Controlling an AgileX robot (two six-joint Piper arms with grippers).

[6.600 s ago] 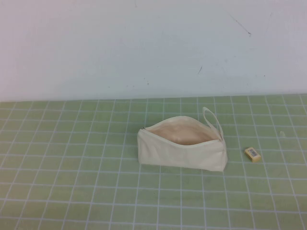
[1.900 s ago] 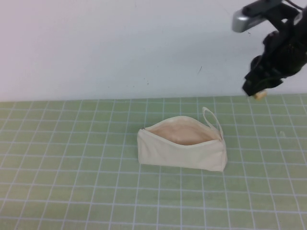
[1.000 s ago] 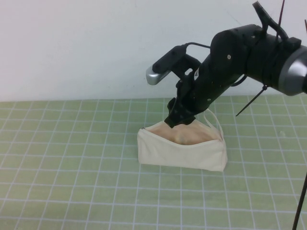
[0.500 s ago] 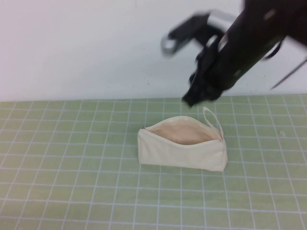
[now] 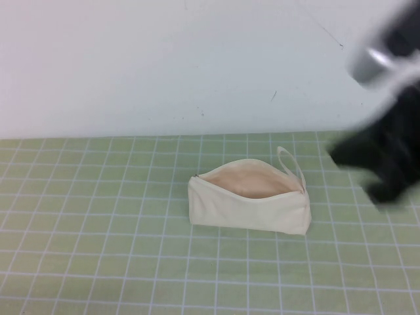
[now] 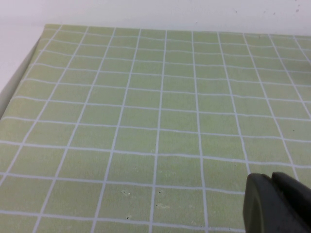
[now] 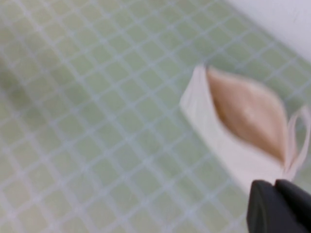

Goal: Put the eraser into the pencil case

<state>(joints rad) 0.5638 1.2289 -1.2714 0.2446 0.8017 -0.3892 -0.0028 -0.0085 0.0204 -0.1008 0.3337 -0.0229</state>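
Right hand (image 5: 387, 167) blurs at three o'clock of the pencil case (image 5: 249, 205), fingers pressed together, gripping nothing. Left hand (image 6: 279, 204), likewise clenched and empty, hovers over bare table (image 6: 146, 97). No eraser shows anywhere; I'd judge it lies inside the case, whose mouth gapes upward to receive it.
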